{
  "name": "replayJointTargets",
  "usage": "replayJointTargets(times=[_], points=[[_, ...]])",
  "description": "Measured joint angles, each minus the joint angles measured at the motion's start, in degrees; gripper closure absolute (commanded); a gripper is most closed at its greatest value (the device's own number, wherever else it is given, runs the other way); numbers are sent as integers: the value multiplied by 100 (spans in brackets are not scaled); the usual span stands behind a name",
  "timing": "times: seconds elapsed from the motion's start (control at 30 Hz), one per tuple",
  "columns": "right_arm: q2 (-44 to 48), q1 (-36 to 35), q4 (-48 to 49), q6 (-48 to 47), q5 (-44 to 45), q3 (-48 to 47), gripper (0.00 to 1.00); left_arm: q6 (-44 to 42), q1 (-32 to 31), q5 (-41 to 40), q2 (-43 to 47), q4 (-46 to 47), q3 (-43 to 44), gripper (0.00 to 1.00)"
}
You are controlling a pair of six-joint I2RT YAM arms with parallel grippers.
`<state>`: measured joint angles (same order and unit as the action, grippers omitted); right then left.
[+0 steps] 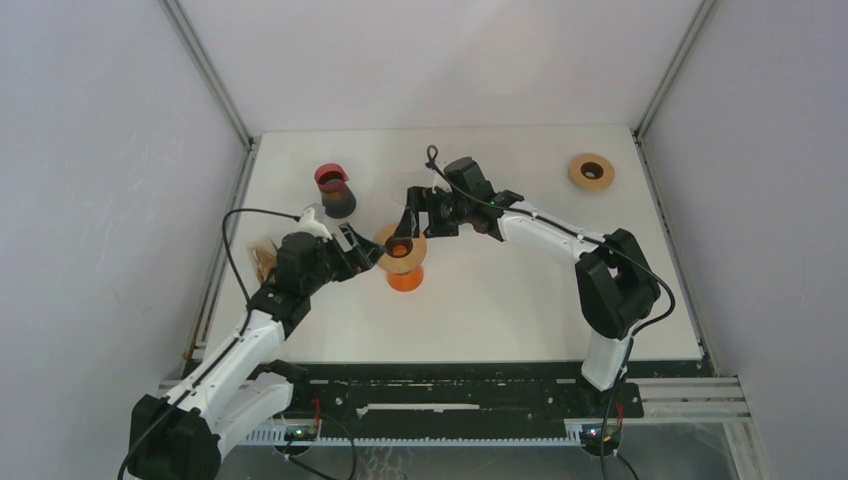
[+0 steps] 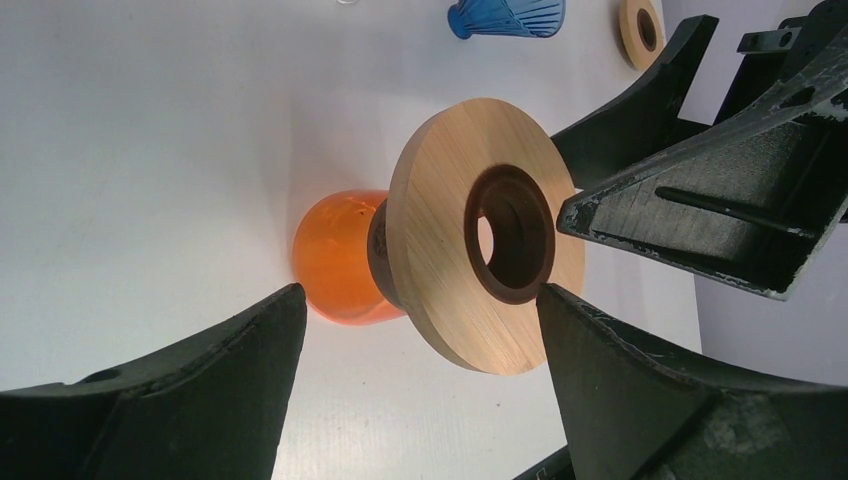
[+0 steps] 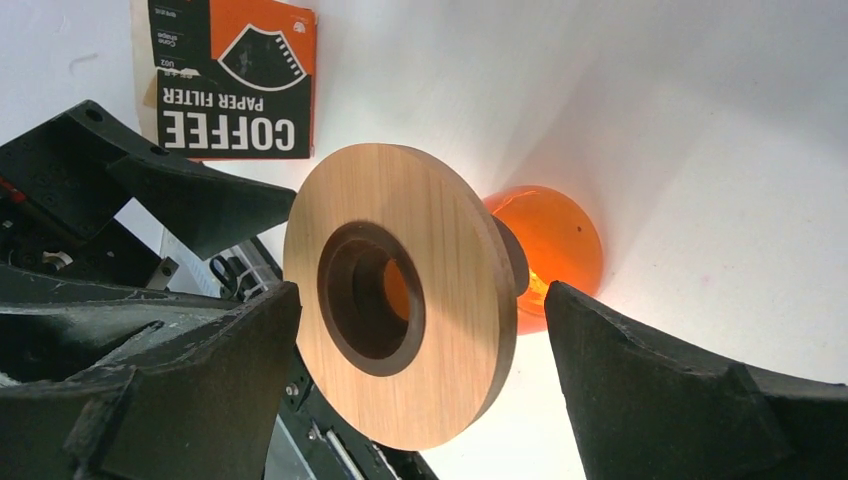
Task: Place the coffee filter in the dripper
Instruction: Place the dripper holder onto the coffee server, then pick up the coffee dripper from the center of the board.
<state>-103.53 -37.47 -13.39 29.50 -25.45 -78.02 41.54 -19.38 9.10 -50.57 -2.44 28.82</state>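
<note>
Found the orange dripper (image 1: pixel 405 276) standing on the white table (image 1: pixel 500 300), cone down and wooden collar (image 1: pixel 400 246) on top. Found the left gripper (image 2: pixel 420 290) spread wide and pinching nothing, with the collar between its fingers (image 2: pixel 200 390): well clear of one fingertip, just beside the other, contact impossible to tell. Found the right gripper (image 3: pixel 422 290) spread wide too and holding nothing, with the same collar between its fingers (image 3: pixel 660 390): close against one tip, apart from the other. Saw the two grippers facing each other across the dripper, fingertips near on either side of the collar. Spotted the box of coffee paper filters (image 3: pixel 225 75) standing upright on the table beyond the right gripper's fingertips, past the dripper and behind the left gripper's fingers, touched by neither. Noted a blue dripper (image 2: pixel 505 17) and a loose wooden ring (image 2: pixel 640 28) well beyond the left gripper's fingertips, and a red-topped dripper (image 1: pixel 333 190) off to the side of both pairs of fingers.
</note>
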Motion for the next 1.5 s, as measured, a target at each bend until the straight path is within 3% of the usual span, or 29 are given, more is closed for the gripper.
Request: replayJointTargets(times=[0.7, 1.07, 1.5], points=[[929, 1572, -367, -446, 468, 278, 0, -236, 0, -603, 341, -846, 201, 0], [1939, 1569, -275, -675, 914, 1602, 0, -452, 85, -769, -1327, -949, 1843, 2], [2726, 1318, 142, -809, 1189, 2645, 0, -870, 76, -1014, -4006, -1113, 4046, 15]])
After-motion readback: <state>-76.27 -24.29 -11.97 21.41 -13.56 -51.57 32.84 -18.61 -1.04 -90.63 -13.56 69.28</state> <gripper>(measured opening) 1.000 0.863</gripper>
